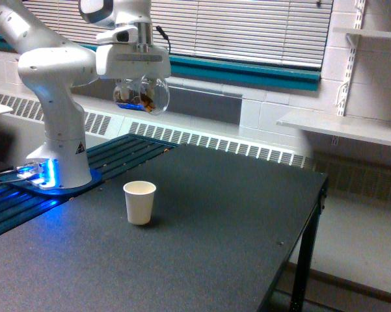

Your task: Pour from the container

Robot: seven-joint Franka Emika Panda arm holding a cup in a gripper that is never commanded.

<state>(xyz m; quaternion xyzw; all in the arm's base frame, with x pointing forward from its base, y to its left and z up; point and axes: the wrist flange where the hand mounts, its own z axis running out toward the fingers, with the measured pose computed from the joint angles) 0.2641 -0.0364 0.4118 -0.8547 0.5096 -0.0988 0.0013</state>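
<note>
clear glossy container [142, 95], matt paper cup [140, 202].

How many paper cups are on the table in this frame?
1. A single white paper cup stands upright on the dark table, toward the exterior view's left, below the clear container held in the gripper. None other shows.
</note>
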